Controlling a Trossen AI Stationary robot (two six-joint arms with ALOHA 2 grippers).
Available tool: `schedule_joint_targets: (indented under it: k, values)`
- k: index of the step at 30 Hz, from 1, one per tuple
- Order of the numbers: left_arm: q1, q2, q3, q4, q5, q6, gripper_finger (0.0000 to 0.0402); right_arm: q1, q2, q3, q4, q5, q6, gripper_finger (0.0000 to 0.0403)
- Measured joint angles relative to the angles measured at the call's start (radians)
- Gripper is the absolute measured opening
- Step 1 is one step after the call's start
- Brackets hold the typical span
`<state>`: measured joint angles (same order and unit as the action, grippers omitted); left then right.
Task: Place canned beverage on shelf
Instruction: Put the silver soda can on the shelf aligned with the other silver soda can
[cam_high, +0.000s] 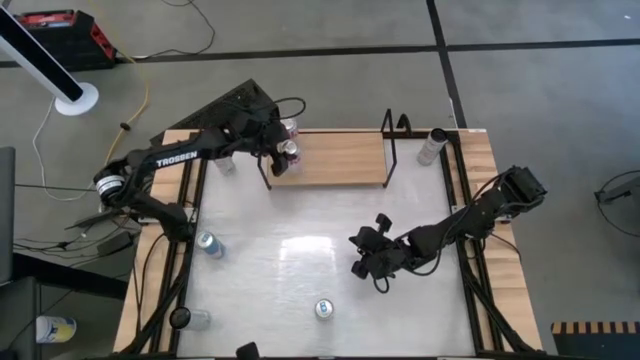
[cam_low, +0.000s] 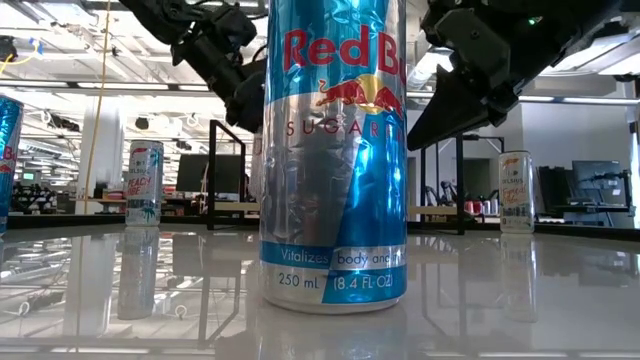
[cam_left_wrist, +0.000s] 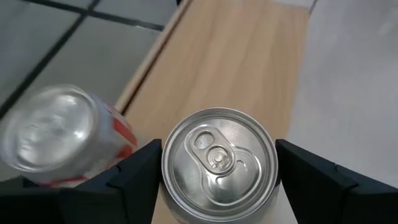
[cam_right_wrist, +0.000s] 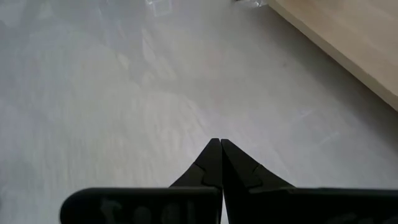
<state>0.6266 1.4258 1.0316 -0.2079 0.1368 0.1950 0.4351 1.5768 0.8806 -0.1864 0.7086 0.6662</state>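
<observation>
Over the shelf (cam_high: 335, 158), the left claw (cam_left_wrist: 217, 171) brackets a can (cam_left_wrist: 219, 163).

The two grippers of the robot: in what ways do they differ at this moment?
The left gripper is at the shelf, its fingers on both sides of a can that stands on the wood; the right gripper hangs over the bare white table. The left gripper's fingers stand wide apart; the right gripper's fingers are shut together with nothing between them. Both have dark fingers.
</observation>
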Motion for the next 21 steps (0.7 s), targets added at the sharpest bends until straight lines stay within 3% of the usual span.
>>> schedule_joint_targets:
  k: [5,16,21]
  values:
    - [0.000,0.000,-0.052,0.075,0.016,0.002,0.0261,0.000,0.000,0.000,0.007,-0.001,-0.009,0.0021]
    - [0.000,-0.002,-0.060,0.073,0.016,0.025,0.0262,0.000,0.000,0.000,0.008,-0.002,-0.012,0.0021]
    - [0.000,-0.006,-0.061,0.062,0.016,0.029,0.0281,0.000,0.000,0.000,0.008,-0.002,-0.012,0.0021]
